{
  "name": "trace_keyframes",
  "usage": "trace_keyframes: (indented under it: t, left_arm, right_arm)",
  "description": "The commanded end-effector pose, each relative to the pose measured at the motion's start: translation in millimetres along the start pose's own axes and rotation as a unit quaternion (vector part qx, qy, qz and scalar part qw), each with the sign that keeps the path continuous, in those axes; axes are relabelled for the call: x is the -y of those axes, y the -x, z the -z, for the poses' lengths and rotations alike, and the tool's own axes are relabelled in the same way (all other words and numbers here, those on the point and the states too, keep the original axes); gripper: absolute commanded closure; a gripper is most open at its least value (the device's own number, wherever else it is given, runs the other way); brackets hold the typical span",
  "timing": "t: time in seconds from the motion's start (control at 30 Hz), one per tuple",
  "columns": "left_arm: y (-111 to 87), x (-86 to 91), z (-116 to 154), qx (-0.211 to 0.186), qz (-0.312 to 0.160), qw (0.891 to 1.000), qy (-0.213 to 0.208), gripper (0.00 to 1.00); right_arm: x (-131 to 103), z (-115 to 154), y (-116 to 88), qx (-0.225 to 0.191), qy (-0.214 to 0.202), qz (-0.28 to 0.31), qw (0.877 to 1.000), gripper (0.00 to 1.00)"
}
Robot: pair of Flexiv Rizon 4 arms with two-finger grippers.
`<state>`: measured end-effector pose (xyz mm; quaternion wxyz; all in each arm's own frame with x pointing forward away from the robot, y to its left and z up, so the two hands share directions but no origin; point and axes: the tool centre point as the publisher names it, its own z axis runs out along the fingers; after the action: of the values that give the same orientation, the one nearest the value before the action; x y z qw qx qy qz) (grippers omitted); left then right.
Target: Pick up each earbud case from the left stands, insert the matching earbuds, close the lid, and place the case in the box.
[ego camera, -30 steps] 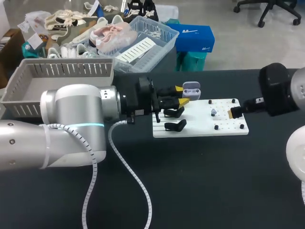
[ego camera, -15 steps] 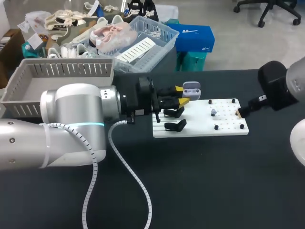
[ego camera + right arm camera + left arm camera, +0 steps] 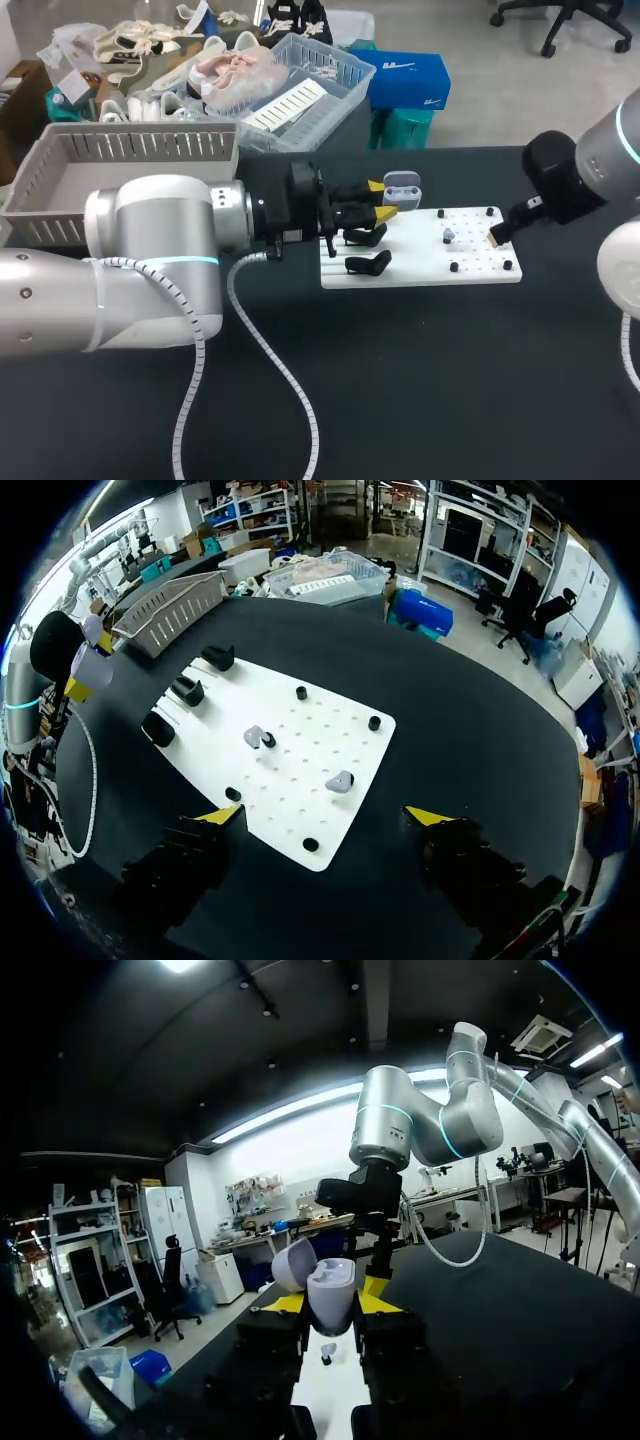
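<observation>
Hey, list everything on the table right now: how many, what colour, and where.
earbud case: one, pale lavender, lid open, held by the left gripper.
earbuds: two, lavender-grey, lying on the board among the pegs.
stands: three, black, in a row on the board's end nearest the earbud case.
pegs: at least five, black, on the board around the earbuds.
board: one, white, mid-table.
basket: one, grey, table's far left corner.
table: one, black.
left gripper: one, yellow-tipped, shut on the earbud case.
right gripper: one, yellow-tipped, open, over the board's peg end.
</observation>
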<state>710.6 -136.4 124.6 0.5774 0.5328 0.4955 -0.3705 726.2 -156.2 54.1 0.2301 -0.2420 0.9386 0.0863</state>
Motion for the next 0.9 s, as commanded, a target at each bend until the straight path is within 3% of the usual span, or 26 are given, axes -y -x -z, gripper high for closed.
trace_keyframes:
  t: [0.03,0.2,0.3,0.57,0.7,0.77,0.9]
  left_arm:
    - [-0.4,1.0,0,0.001,-0.001,1.000,0.003,1.00]
    - [-0.4,1.0,0,0.001,-0.001,1.000,0.003,1.00]
    - [-0.4,1.0,0,0.001,-0.001,1.000,0.003,1.00]
    - [-0.4,1.0,0,0.001,-0.001,1.000,0.003,1.00]
    - [-0.4,1.0,0,0.001,-0.001,1.000,0.003,1.00]
    - [-0.4,1.0,0,0.001,-0.001,1.000,0.003,1.00]
    - [-0.4,1.0,0,0.001,-0.001,1.000,0.003,1.00]
  right_arm:
    - [6,-27,13,-0.011,0.031,-0.004,0.999,0.09]
    - [5,-31,14,-0.014,0.029,-0.008,0.999,0.15]
    - [2,-31,13,-0.014,0.030,-0.009,0.999,0.25]
    - [-2,-26,12,-0.024,0.033,-0.015,0.999,0.19]
    - [-2,-21,11,-0.034,0.034,-0.015,0.999,0.37]
    - [-1,-20,10,-0.039,0.034,-0.014,0.999,0.34]
    - [2,-20,9,-0.048,0.031,-0.016,0.998,0.39]
